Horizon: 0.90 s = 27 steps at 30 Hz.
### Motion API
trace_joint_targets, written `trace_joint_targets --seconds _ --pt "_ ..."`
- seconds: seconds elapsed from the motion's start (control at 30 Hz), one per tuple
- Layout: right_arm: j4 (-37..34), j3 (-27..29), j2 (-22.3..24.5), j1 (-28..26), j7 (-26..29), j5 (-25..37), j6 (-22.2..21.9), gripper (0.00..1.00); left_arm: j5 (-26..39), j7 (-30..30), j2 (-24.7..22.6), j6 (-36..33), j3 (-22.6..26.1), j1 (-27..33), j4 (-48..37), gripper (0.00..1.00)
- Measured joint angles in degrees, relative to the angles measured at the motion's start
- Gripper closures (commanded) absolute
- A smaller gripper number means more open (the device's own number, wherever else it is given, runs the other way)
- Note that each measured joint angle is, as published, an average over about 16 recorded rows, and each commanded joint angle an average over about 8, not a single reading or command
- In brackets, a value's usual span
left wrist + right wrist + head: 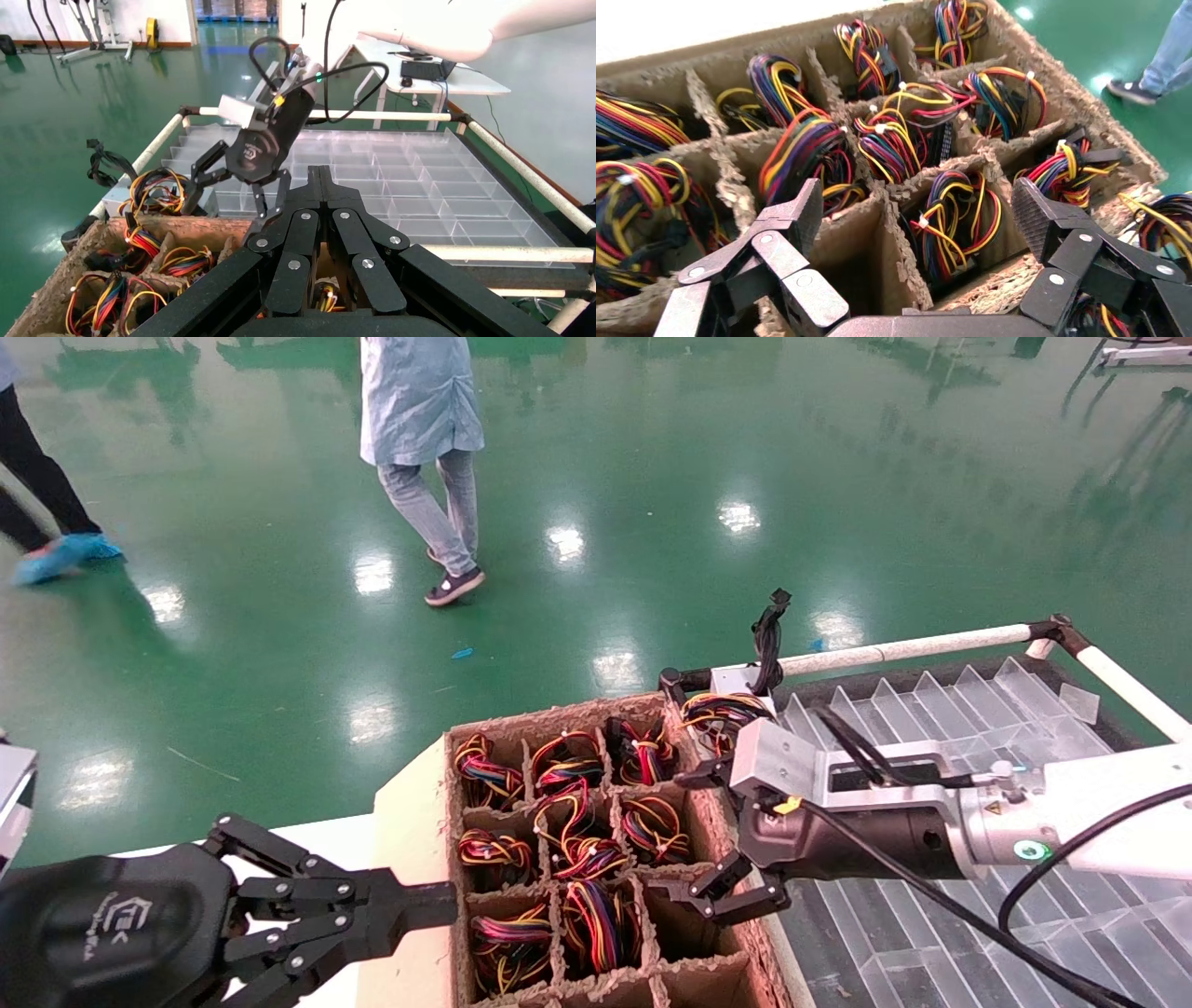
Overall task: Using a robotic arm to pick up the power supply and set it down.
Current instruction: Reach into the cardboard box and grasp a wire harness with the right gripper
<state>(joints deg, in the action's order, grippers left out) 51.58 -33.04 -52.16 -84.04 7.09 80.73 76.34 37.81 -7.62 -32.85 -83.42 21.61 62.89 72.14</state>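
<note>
R end effector (703, 836) hung open, empty, over the divided carton (424, 840); power supply not yet picked. L end effector (410, 905) closed, idle beside carton.

The robotic arm (680, 836) reaches in from the right, silver-white forearm and black cables behind a grey metal box at the wrist. Its black two-fingered gripper hangs with jaws spread wide and nothing between them. It is over the right-hand column of cardboard compartments, directly above the power supply (654, 827). Only a coil of red, yellow and orange wire shows; the body sits hidden down in its compartment.
</note>
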Motion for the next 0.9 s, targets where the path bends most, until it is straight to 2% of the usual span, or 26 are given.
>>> trace_joint_targets --seconds 0.6,0.9 --pt "-10.3 -2.36 -5.34 -3.49 -5.18 4.02 -1.01 1.0 0.0 0.0 0.0 0.0 0.01 0.0 0.0 0.85" --pt "-15.26 -2.86 -7.4 -4.5 -7.79 4.76 -1.47 1.0 -0.01 0.0 0.0 0.0 0.01 0.0 0.0 0.82"
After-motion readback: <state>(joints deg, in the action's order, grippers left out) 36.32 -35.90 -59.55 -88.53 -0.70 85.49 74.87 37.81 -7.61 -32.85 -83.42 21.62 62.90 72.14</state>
